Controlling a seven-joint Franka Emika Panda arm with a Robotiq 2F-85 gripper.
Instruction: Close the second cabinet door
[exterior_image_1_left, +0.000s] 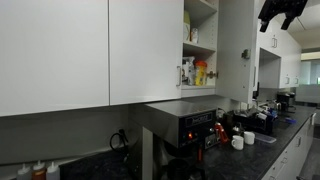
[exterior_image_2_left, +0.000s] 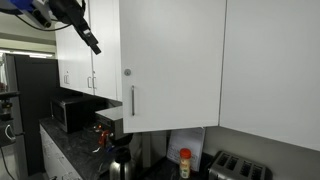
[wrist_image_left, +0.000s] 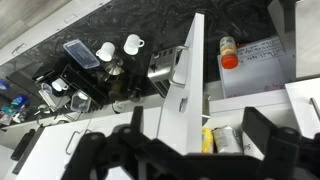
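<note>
1. The step in hand, as I judge it, is the approach. The gripper hangs high and well apart from the second cabinet door, with no contact made.
2. The gripper's fingers are spread in the wrist view and nothing sits between them.
3. To do this well, I would press on the door's outer face near the free edge, close to the handle. That is far from the hinge, so a light push turns it.
4. The push should follow the door's arc rather than a straight line. The fingers should stay clear of the handle so they do not snag, and the push should ease off as the panel comes flush with the neighbouring door.
5. The door stands swung out from the cabinet above the dark worktop. The shelves and bottles are left exposed.
6. It is a tall, plain white flat panel with a short upright silver bar low at its left edge. It appears edge-on in the wrist view.
</note>
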